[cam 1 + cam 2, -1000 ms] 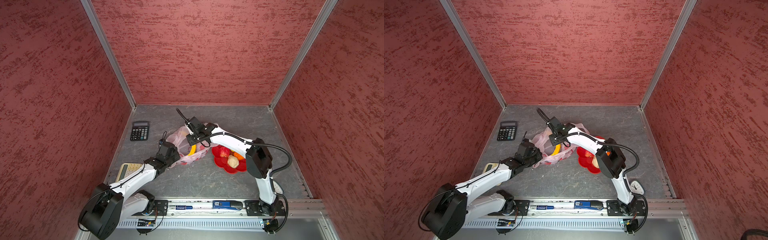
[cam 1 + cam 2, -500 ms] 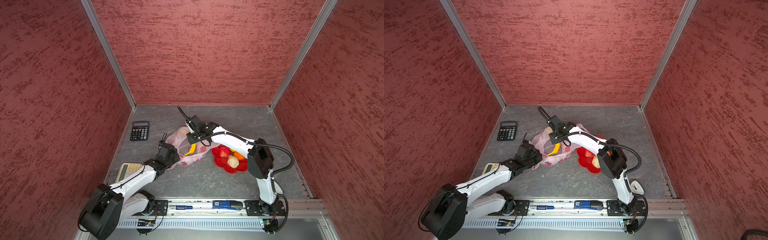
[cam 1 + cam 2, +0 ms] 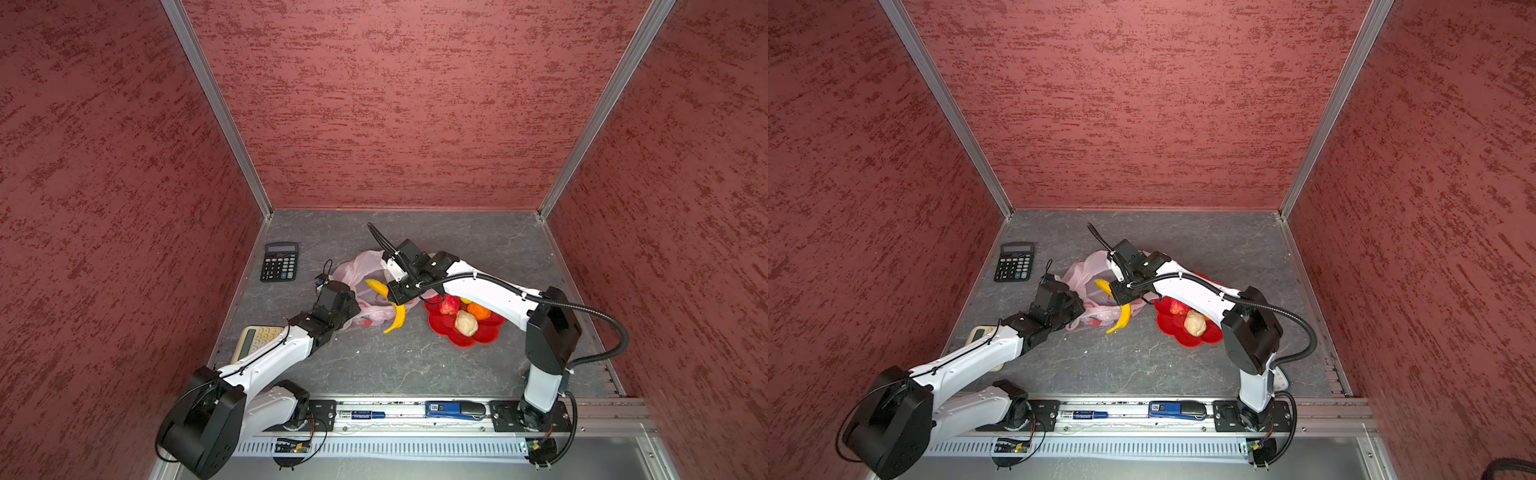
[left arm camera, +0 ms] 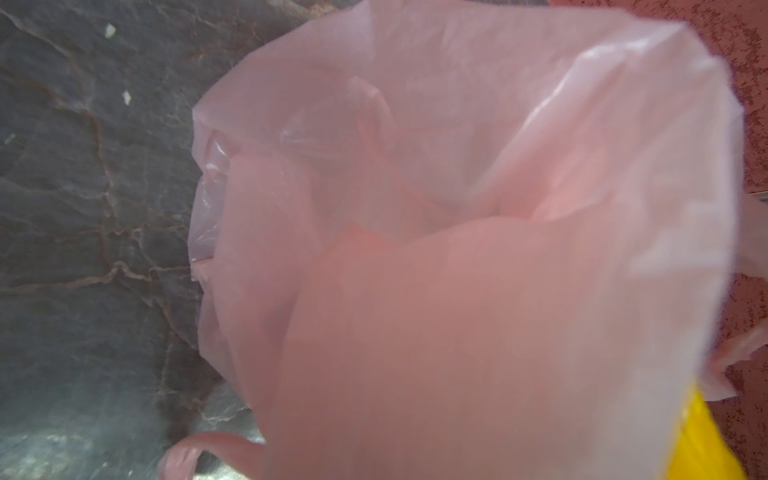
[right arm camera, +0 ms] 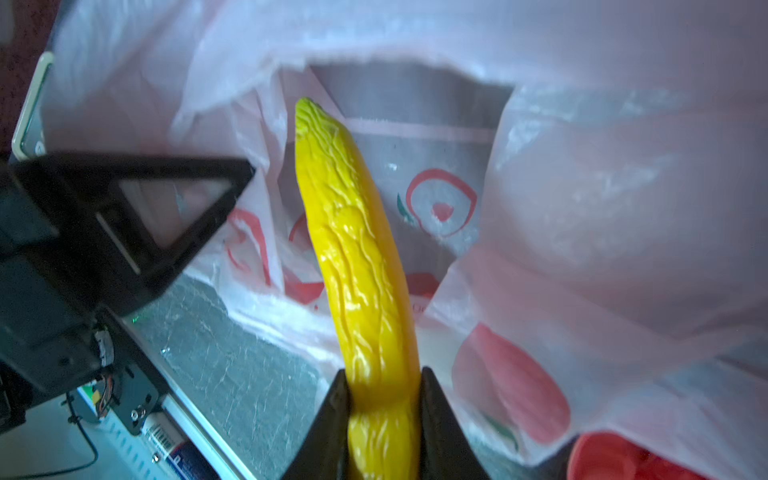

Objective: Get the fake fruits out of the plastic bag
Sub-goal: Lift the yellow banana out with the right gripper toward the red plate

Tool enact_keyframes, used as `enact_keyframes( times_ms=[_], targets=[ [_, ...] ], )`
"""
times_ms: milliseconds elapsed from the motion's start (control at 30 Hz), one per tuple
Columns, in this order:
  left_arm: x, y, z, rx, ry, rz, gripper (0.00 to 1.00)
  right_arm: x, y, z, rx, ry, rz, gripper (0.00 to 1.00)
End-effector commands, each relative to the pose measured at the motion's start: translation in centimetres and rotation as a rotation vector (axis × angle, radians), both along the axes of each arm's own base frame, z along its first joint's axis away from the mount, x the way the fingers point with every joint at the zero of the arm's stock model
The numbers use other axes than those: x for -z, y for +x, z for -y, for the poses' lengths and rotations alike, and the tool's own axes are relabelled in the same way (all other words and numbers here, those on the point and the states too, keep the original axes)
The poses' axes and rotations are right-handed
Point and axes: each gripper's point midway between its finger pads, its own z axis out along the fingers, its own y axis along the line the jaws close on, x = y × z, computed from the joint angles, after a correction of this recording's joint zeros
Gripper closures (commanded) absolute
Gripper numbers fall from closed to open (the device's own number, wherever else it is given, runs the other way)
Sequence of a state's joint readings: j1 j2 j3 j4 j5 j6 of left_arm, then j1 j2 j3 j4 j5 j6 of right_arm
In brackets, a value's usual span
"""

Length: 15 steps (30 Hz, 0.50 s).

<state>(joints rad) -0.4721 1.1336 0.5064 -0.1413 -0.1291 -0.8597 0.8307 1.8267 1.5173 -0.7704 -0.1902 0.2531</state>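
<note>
- My right end effector (image 5: 383, 374) is clamped on the banana (image 3: 398, 316), the two black fingers narrow around it near its middle.
- In the right wrist view one end of the banana runs out past the fingers, wrinkled and glossy, with a greenish tip.
- In both top views the banana sits above the front right part of the plastic bag (image 3: 361, 270). One end points toward the table's front edge and its tip is over bare table just past the bag.
- The plastic bag lies crumpled near the middle of the grey table (image 3: 415, 361), a little toward the left edge, its red printed marks facing up.
- My left end effector (image 3: 353, 309) is at the bag's front left side with its jaws closed. The left wrist view is filled with pink film, so I cannot tell whether any plastic is pinched.
- A red flower-shaped dish (image 3: 449, 338) sits just right of the bag, and the bag's edge reaches its rim.
- The dish holds a red fruit (image 3: 449, 305), an orange (image 3: 478, 311) and a cream lumpy fruit (image 3: 465, 323).
- A black calculator (image 3: 279, 262) lies near the table's left edge toward the back.
- A beige calculator (image 3: 257, 338) lies near the front left corner, partly under my left arm.
</note>
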Motion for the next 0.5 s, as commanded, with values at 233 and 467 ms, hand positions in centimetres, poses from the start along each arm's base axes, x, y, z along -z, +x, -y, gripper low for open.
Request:
enact_keyframes(
  times_ms=[233, 467],
  targets=[
    [-0.7, 0.8, 0.0, -0.035, 0.0, 0.021, 0.99, -1.6, -4.2, 5.2, 0.078, -0.015, -0.015, 0.81],
    [-0.2, 0.4, -0.3, -0.038, 0.004, 0.016, 0.99, -3.1, -4.2, 9.6, 0.229, -0.029, 0.028, 0.82]
  ],
)
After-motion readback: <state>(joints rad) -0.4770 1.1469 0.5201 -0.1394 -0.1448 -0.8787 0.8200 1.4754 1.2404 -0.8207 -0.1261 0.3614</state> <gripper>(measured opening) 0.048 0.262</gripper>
